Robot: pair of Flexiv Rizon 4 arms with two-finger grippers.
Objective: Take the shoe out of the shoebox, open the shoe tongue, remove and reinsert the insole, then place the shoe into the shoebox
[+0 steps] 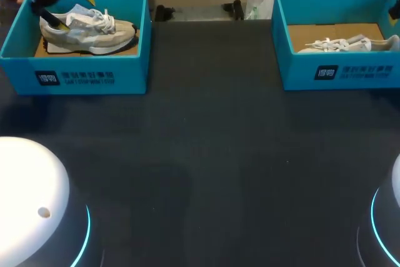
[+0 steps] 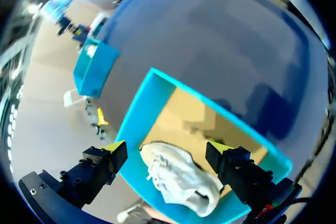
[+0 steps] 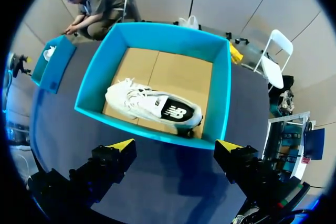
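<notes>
Left gripper [image 2: 167,148] is hanging wide open over the shoe [image 2: 178,177].
Right gripper [image 3: 176,145] is hovering open too, shoebox [image 3: 147,132] just ahead.

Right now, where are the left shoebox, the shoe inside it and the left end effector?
left shoebox [image 1: 128,74], head view, front wall
shoe [image 1: 94,37], head view, its side
left end effector [image 2: 167,148], left wrist view, midway between yellow tips

The head camera looked down from behind on the whole table [image 1: 206,154]. The left wrist camera hung close over the left shoebox [image 2: 135,109] beneath the left gripper [image 2: 168,146]. The right wrist camera sat farther back, with the right shoebox [image 3: 223,85] ahead of the right gripper [image 3: 176,145]. All showed both boxes.
</notes>
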